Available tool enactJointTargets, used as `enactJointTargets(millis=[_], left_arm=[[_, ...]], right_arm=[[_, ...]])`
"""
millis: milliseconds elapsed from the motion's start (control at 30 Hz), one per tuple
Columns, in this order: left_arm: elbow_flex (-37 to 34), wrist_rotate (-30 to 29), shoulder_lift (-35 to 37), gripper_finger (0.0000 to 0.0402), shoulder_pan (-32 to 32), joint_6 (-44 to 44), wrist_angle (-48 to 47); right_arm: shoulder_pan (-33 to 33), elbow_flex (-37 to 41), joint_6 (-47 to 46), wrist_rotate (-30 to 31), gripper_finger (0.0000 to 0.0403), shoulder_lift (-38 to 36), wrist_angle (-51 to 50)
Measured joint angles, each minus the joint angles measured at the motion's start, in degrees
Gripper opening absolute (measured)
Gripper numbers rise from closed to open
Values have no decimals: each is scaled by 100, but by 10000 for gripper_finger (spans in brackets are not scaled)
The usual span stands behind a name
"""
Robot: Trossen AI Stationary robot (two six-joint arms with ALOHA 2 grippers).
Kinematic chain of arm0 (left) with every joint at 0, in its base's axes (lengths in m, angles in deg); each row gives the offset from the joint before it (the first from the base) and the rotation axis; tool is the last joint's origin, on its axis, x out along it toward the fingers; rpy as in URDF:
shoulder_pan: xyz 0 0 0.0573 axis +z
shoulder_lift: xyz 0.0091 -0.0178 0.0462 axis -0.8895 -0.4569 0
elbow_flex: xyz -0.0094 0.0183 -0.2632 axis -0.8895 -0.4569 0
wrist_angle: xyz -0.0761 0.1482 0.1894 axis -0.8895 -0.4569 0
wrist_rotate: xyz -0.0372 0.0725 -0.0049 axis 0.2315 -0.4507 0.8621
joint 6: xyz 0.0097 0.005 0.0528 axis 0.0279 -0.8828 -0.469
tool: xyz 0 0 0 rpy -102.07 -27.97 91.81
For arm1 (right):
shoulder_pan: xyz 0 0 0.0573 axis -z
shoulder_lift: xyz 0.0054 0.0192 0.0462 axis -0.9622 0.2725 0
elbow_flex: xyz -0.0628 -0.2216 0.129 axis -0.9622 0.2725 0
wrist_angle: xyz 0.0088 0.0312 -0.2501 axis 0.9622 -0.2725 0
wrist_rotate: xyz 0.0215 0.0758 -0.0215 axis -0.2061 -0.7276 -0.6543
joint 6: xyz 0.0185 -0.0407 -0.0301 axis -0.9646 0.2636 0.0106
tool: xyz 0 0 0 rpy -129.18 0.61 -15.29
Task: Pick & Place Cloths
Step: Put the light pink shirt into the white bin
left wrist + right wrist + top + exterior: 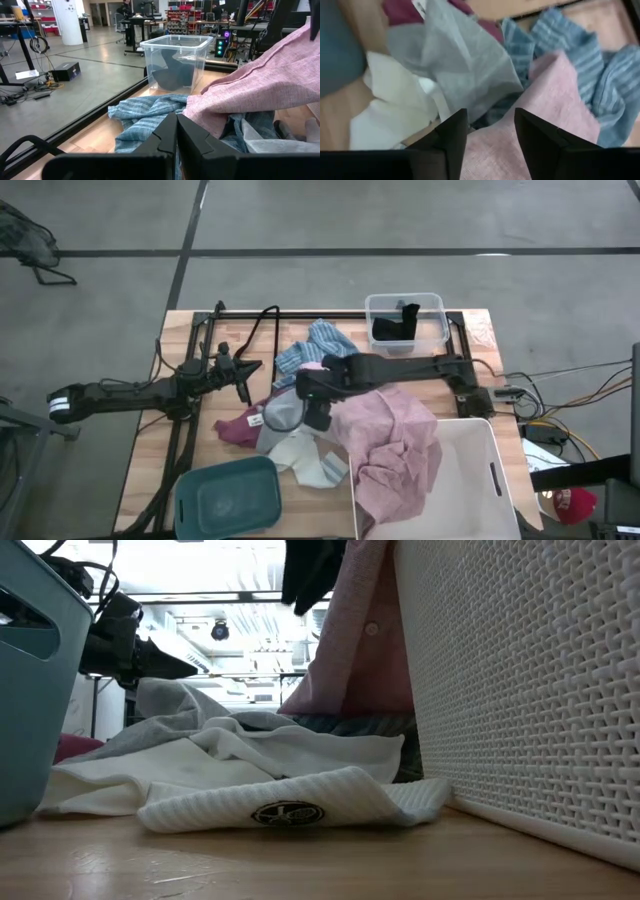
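A big workshop or robotics lab hall: polished grey concrete floor (330,225) with dark seams, a round white pillar (69,21), stocked shelves (182,11) far back, other work tables (137,20) with gear, loose cables (575,395) beside the wooden bench (145,450), and strip lights (215,612) along an open ceiling
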Motion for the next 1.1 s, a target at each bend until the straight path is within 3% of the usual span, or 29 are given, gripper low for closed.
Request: enactJointTargets(millis=[100, 300, 433, 667, 800, 933, 1100], left_arm=[[0, 0, 0, 14, 0, 0, 0], [0, 1, 0, 14, 2, -1, 1], [0, 2, 0, 14, -1, 0, -18], [0, 2, 1, 14, 0, 2, -115], [0, 0, -4, 14, -1, -1, -112], [0, 0, -4, 14, 1, -1, -135], [0, 1, -4, 14, 0, 0, -136]], right_arm=[[61, -629, -22, -133, 140, 435, -559], [120, -399, -39, -249, 112, 588, -589], [211, -317, -152, -274, 114, 695, -561], [236, -298, -67, 45, 203, 1057, -653], [244, -319, -94, 801, 264, 1178, -1055], [248, -321, -411, 1534, 298, 1179, -1696], [323, -221, -518, 1085, 305, 1179, -1663]])
